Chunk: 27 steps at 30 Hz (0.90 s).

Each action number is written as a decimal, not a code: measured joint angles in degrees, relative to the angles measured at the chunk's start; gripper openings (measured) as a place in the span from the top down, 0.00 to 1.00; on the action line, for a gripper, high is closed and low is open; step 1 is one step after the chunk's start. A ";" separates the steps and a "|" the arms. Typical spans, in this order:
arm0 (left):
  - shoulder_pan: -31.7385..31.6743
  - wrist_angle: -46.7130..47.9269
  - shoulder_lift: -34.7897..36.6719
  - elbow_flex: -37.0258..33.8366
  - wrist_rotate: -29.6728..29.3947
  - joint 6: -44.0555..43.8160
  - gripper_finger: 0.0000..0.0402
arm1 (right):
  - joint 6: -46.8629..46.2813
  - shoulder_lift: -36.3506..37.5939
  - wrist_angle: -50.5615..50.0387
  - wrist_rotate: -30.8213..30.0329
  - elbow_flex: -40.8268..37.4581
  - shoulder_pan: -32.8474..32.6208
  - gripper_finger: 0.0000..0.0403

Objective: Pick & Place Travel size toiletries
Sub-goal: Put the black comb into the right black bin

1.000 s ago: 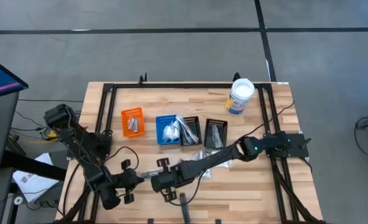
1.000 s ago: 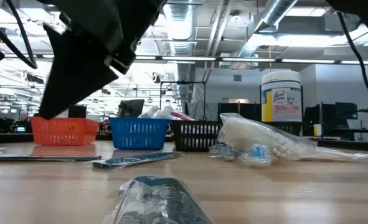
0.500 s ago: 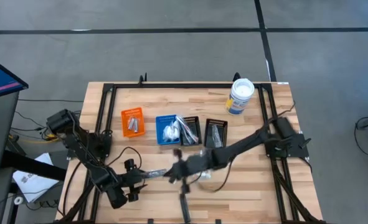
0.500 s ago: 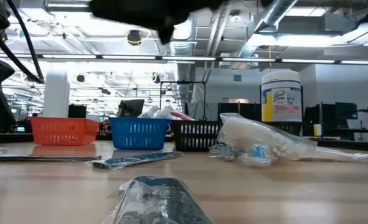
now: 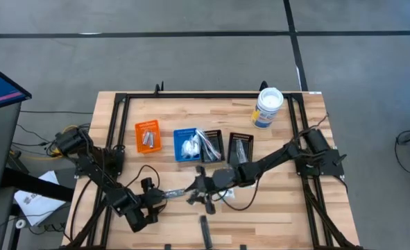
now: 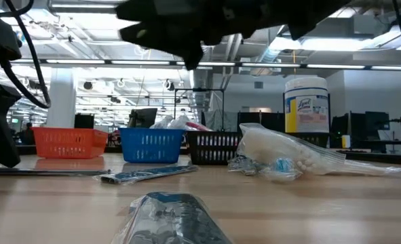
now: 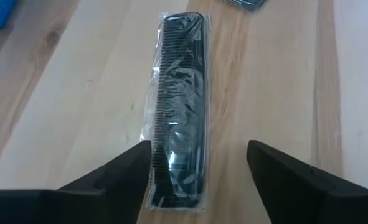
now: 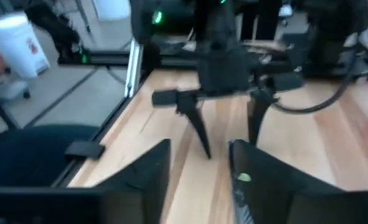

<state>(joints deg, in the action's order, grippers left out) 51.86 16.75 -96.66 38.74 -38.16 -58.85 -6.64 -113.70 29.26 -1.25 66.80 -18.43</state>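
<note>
While orange bin holds silvery sachets, blue bin white packets

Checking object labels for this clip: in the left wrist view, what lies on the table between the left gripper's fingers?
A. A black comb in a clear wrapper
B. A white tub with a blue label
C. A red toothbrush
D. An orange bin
A. The left wrist view shows a black comb in a clear wrapper lying flat on the wooden table, between the open fingers of the left gripper.
</note>
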 joint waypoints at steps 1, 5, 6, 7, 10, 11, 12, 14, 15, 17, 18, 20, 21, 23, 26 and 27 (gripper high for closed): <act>-0.03 0.05 -0.03 0.00 0.24 0.00 0.37 | 0.37 -0.53 -1.73 0.05 0.79 0.03 0.54; -0.28 0.03 -0.07 -0.46 2.13 -0.12 0.48 | 0.44 -2.07 -7.96 -0.05 3.86 0.70 0.41; -0.44 -0.25 -0.04 -0.70 2.60 -0.20 0.51 | 0.56 -2.05 -8.28 -0.22 4.31 0.76 0.39; -0.48 -0.43 -0.02 -1.04 2.99 -0.60 0.54 | 0.59 -1.85 -8.36 -0.28 4.38 0.98 0.38; -0.48 -0.89 0.02 -1.66 3.24 -1.82 0.64 | 0.59 -1.80 -9.35 -0.22 4.32 1.33 0.37; -0.48 -0.86 0.02 -1.71 3.24 -1.82 0.68 | 0.59 -1.80 -9.41 -0.22 4.29 1.33 0.37; -0.48 -0.64 0.02 -1.73 3.18 -1.65 0.71 | 0.59 -1.80 -9.26 -0.22 4.29 1.31 0.37; -0.50 0.12 0.07 -1.88 2.40 -1.43 0.76 | 0.59 -1.78 -9.24 -0.22 4.31 1.31 0.37; -0.52 0.41 0.07 -1.91 2.01 -1.40 0.79 | 0.59 -1.78 -9.80 -0.23 4.31 1.33 0.37; -0.57 0.48 0.07 -1.99 1.48 -1.43 0.83 | 0.59 -1.85 -10.59 -0.22 4.31 1.33 0.37; -0.55 0.41 0.13 -1.99 1.41 -1.49 0.84 | 0.59 -1.85 -10.92 -0.23 4.31 1.33 0.37; -0.79 0.24 0.72 -2.08 2.15 -1.78 0.87 | 0.60 -1.85 -11.32 -0.22 4.31 1.35 0.37; -1.06 0.18 1.09 -2.18 2.75 -2.25 0.88 | 0.77 -1.85 -11.49 -0.23 4.31 1.35 0.37; -1.41 0.34 2.60 -2.27 4.08 -2.75 0.90 | 1.23 -1.85 -11.79 -0.22 4.31 1.32 0.37; -1.53 1.00 5.34 -2.50 5.44 -2.88 0.96 | 1.25 -1.85 -12.92 -0.22 4.31 1.31 0.37; -1.71 1.29 6.27 -2.56 5.82 -2.84 0.98 | 1.38 -1.85 -13.30 -0.24 4.31 1.31 0.37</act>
<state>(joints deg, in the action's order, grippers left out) 50.15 18.04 -90.39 36.18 -32.34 -61.69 -5.26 -115.55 15.97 -1.50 71.11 -17.12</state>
